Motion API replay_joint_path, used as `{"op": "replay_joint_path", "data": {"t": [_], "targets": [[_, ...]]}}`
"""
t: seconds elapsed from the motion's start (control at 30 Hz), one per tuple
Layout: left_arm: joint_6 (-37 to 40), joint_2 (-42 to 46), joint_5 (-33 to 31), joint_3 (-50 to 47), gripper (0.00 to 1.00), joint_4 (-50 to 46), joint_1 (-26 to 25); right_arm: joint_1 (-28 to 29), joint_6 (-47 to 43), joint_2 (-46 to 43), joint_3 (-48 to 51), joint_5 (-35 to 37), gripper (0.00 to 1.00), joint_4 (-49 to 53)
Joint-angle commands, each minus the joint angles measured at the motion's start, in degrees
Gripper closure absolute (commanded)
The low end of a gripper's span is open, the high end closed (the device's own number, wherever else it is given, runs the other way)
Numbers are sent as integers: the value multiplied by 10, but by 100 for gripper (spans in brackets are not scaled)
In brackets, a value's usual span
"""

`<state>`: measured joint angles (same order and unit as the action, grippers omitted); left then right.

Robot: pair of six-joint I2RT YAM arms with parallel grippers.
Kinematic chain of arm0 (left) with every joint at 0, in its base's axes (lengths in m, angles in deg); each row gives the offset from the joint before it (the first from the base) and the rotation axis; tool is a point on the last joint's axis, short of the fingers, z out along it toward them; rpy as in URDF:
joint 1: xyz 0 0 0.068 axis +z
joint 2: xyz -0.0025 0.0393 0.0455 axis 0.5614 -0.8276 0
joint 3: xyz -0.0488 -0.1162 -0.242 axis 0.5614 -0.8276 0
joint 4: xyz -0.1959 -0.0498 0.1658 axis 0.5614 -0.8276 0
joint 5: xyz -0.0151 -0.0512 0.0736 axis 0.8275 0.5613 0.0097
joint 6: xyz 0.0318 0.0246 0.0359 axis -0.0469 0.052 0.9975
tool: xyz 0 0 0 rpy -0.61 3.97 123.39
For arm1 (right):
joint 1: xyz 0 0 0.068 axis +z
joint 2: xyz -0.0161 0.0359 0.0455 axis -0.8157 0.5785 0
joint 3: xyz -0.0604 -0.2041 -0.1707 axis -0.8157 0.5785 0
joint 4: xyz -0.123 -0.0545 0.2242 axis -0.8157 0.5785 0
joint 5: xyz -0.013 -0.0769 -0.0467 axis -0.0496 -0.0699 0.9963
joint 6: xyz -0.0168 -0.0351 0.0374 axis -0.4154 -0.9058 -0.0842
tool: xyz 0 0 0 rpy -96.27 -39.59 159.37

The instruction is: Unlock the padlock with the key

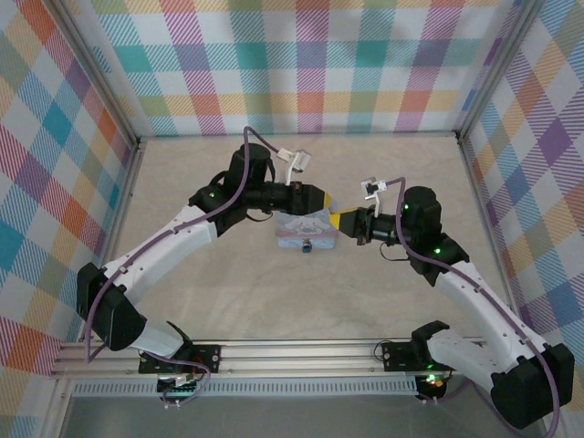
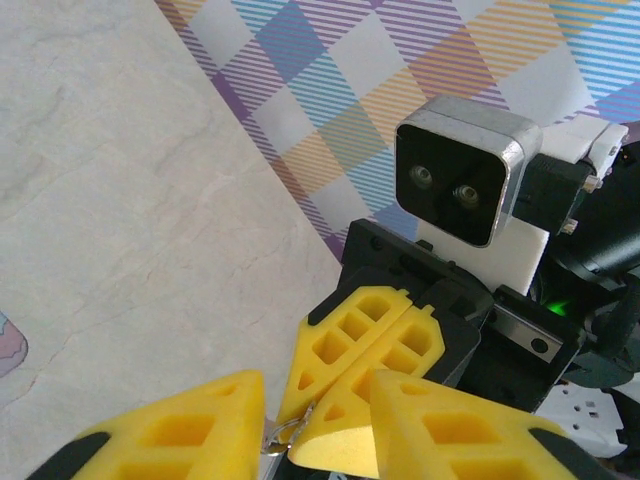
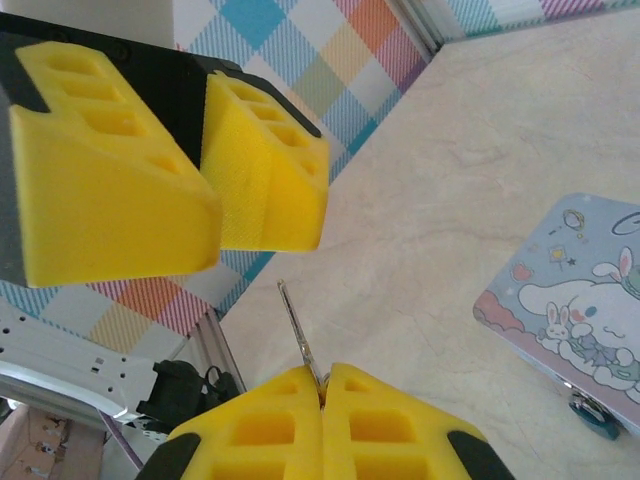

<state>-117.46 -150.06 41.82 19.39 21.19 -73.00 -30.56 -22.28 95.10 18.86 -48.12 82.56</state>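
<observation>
We see the left gripper and right gripper yellow on black, with a silver key. The tin is pale blue with a white cartoon figure, and the padlock is dark teal. The table is veined beige, the walls pastel plaid.

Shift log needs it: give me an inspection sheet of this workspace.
Surface: pale marbled tabletop.
Job's things: padlock hangs at the front edge of the pale-blue tin; key held above the table.
Clutter: nothing seen.
End effectors: right end effector shut on key; left end effector close to key tip, partly open.
Cables: purple cable along each arm.
Surroundings: checked walls, metal frame rail at the near edge.
</observation>
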Motion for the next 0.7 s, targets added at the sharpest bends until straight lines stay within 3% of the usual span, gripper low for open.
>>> {"op": "replay_joint_path", "data": {"t": [0.0, 0.27, 0.4, 0.5, 0.67], "targets": [[-13, 30, -15, -21, 59, 22, 10, 3, -23, -7, -20, 9, 100, 19], [-34, 61, -54, -73, 43, 34, 27, 3, -30, -1, -21, 28, 100, 47], [-56, 71, -81, -98, 36, 42, 30, 5, -40, -2, -22, 75, 100, 71], [-84, 66, -100, -107, 34, 44, 30, 25, -73, 1, -48, 183, 100, 125], [-126, 58, -136, -102, 31, 48, 30, 105, -150, 11, -82, 439, 100, 154]]}}
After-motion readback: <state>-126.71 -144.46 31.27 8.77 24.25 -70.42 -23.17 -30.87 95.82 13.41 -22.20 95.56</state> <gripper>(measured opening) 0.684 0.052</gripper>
